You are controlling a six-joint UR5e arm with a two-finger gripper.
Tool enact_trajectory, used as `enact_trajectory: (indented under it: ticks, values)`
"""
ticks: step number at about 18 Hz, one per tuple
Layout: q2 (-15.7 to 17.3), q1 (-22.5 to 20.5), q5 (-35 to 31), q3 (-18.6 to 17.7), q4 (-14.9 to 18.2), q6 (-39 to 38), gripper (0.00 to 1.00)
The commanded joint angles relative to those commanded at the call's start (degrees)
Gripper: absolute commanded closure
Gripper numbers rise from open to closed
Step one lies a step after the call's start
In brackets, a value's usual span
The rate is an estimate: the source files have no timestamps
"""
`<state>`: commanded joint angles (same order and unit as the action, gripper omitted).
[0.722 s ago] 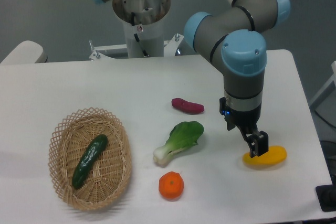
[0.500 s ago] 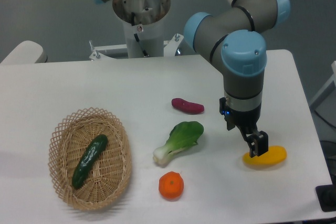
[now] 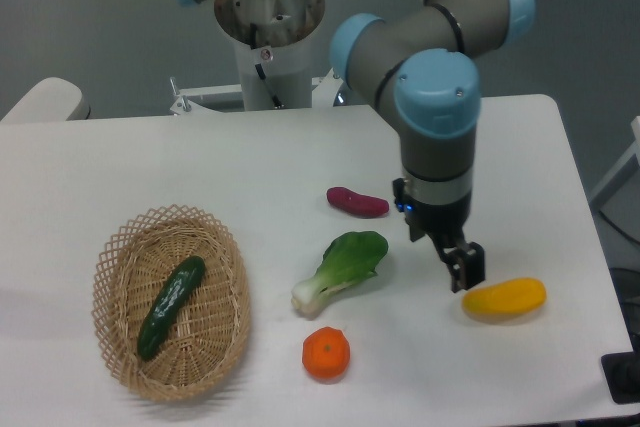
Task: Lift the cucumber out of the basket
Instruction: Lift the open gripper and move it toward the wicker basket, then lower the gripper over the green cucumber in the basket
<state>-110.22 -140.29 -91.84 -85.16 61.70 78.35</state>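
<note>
a white table (image 3: 250, 162) carries a wicker basket (image 3: 216, 345), bok choy (image 3: 340, 267), purple eggplant (image 3: 357, 202), orange (image 3: 326, 354) and yellow mango (image 3: 505, 299).

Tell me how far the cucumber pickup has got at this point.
Nothing is done yet: the slim dark green cucumber lies in the oval tan wicker basket, untouched. The gripper holds nothing and hangs at the far side of the table beside the yellow mango-shaped fruit; its opening is unclear. Left: cross over the light green bok choy, descend, grasp, lift.
</note>
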Motion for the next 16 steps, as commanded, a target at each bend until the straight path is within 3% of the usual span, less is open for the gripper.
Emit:
enact_trajectory:
  ticks: [6,9,13,16]
  values:
    - [2.5,8.8,-0.5,-4.1,0.2,-27.3,0.00]
    - [2.0,13.2,-0.4,-6.8,-0.2,-40.4,0.00]
    - [1.1,16.3,1.1,-8.3,-0.7,-46.9,0.00]
    - [0.1,16.8,7.1,-8.7,-0.7,-50.7,0.00]
